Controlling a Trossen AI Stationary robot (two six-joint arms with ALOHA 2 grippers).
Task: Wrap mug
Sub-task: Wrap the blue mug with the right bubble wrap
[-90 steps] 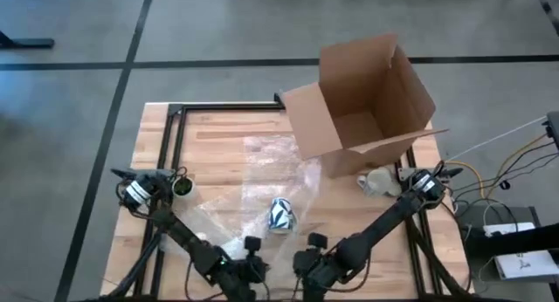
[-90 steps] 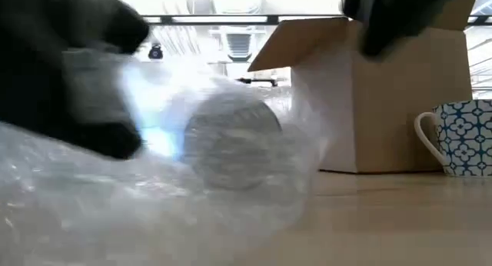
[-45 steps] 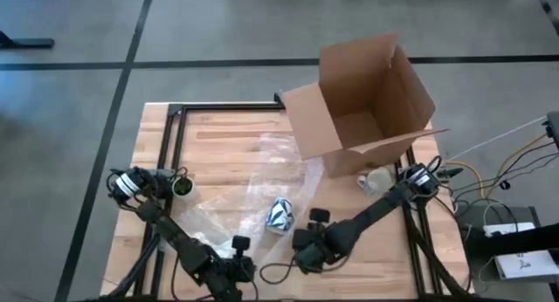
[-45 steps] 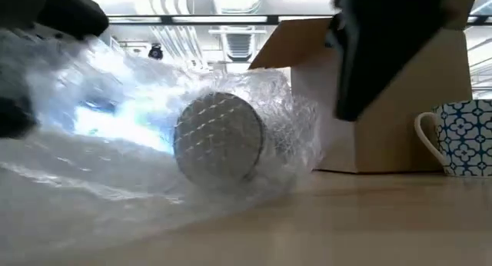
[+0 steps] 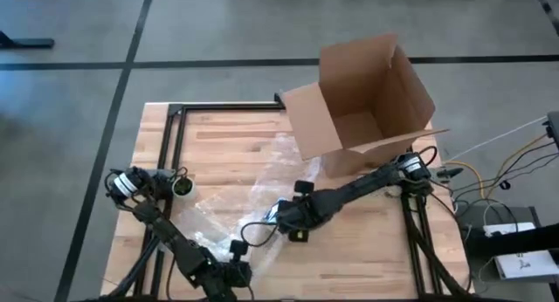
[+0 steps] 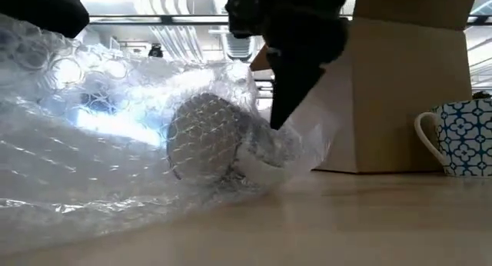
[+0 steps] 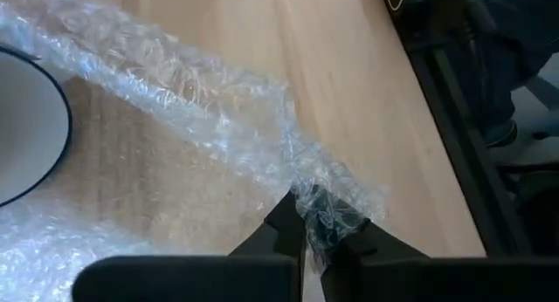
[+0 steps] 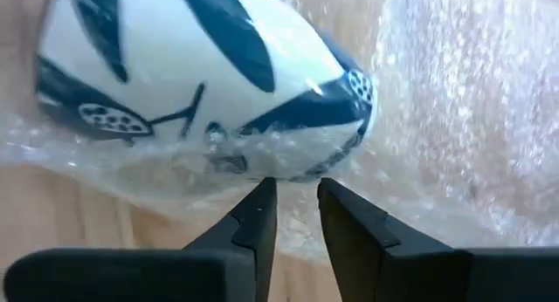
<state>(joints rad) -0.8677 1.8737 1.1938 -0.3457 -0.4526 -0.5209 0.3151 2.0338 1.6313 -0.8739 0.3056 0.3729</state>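
From above, one open box stands at the table's far right, one sheet of wrap spreads in front of it, and two arms reach in. The right gripper sits over the wrap in front of the box, covering the mug; the left gripper is at the wrap's near edge, farther from the box. The low view shows two mugs: one mug on its side under the wrap, left of the box, with the right gripper touching it from above, and a second patterned cup upright just right of the box. At the left wrist, the fingers pinch a bunched wrap corner. At the right wrist, the fingers stand slightly apart against the wrapped mug.
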